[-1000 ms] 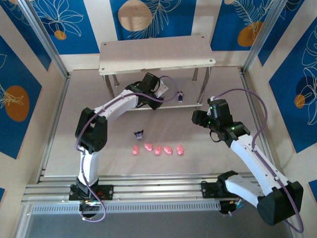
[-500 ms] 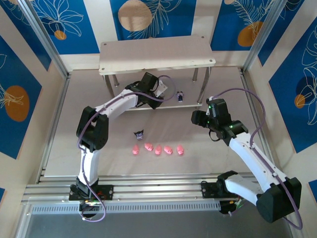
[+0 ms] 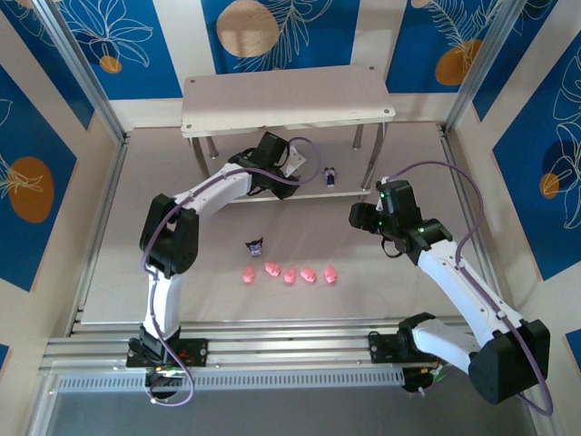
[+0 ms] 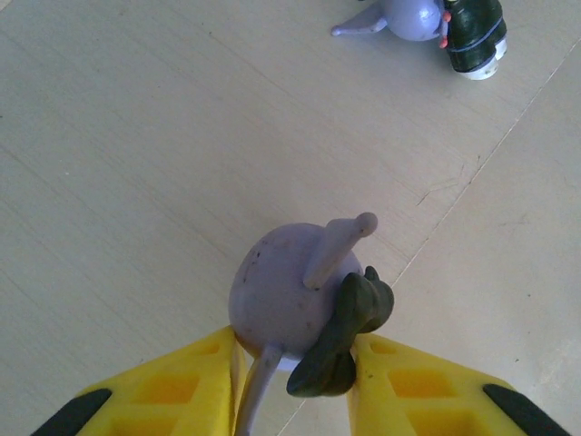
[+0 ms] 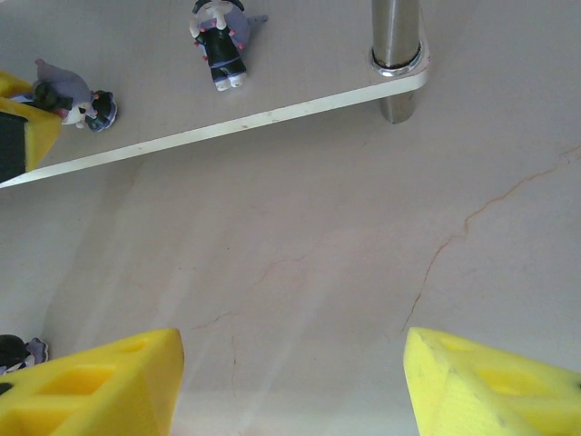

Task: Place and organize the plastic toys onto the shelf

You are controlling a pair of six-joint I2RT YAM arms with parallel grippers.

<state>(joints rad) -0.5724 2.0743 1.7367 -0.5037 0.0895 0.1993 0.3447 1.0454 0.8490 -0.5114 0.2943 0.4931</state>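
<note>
while left gripper [image 4: 295, 352] straddles a purple toy [image 4: 281, 295] — right gripper [image 5: 292, 350] gapes.

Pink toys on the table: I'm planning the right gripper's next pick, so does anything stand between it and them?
Nothing visible does. Bare table lies between the open right gripper and the row of pink toys. The dark toy stands off that path, by the row's left end.
</note>
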